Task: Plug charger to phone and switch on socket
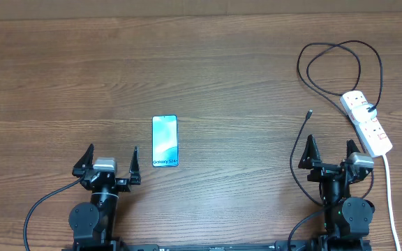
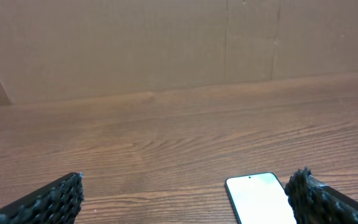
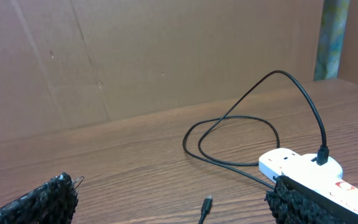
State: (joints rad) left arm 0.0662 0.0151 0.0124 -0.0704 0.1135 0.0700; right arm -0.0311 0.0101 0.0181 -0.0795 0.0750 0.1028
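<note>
The phone (image 1: 165, 141) lies flat on the wooden table, light-blue screen up; its top end shows in the left wrist view (image 2: 258, 198). The black charger cable (image 1: 326, 56) loops at the back right, one end plugged into the white socket strip (image 1: 366, 123). Its free plug (image 1: 308, 113) lies on the table and shows in the right wrist view (image 3: 207, 203). My left gripper (image 1: 110, 162) is open and empty, just left of the phone's near end. My right gripper (image 1: 331, 153) is open and empty, near the free plug and left of the socket strip (image 3: 303, 169).
The strip's white cord (image 1: 391, 195) runs down the right side to the front edge. A cardboard wall (image 2: 166, 43) stands behind the table.
</note>
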